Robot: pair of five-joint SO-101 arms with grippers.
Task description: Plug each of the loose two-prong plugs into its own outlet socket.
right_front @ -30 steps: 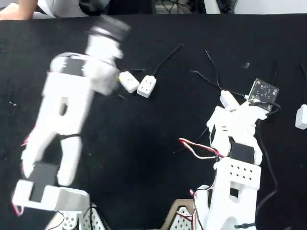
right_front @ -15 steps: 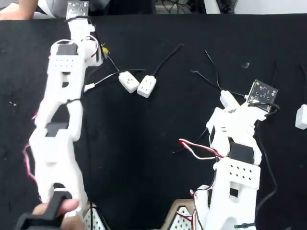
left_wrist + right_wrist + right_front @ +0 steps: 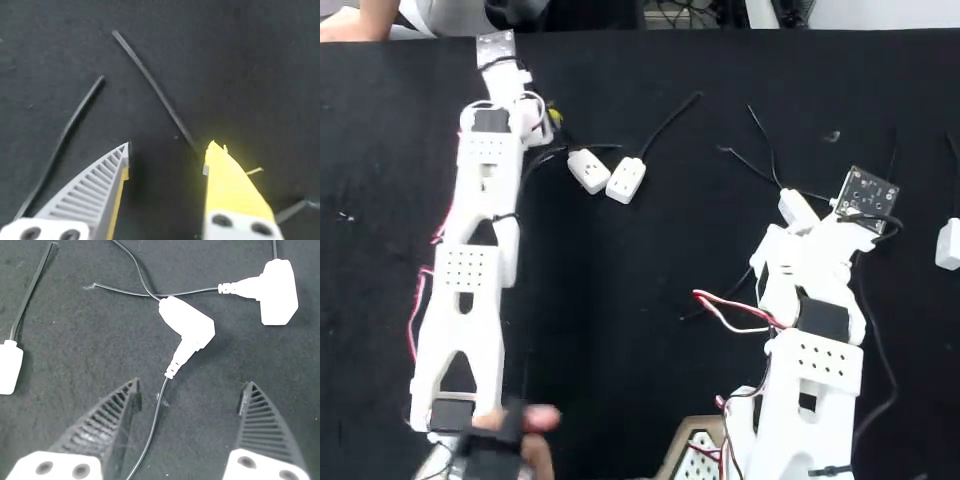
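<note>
Sockets first: one white socket block [image 3: 588, 170] lies touching a second socket block [image 3: 626, 179] on the black desk [image 3: 620, 320], each trailing a black lead toward the far edge. I'm taking that pair as my reference. My left arm [image 3: 470, 270] is stretched out long beside them, on their left, and its wrist sits just beside the pair toward the far edge. From its own camera the left hand [image 3: 169, 147] is partly open with nothing between the fingers. Under it is bare desk, with one black cord [image 3: 150, 85] running past the yellow fingertip [image 3: 220, 165] and a second black cord [image 3: 65, 135] beside the grey one. My right arm [image 3: 810, 330] stands well apart from the socket pair, off to their right. The right hand [image 3: 191, 385] is wide open and grips nothing. A white plug [image 3: 187, 322] joined to a socket block lies on the desk just past its fingertips, roughly in line with the gap, its thin cord running back between the fingers. A second joined plug [image 3: 277, 290] and socket lies near the first but apart from it, and their cords cross. Farther right of the sockets, at the desk's edge, lies another white piece [image 3: 948, 245]; plug or socket, I can't tell.
</note>
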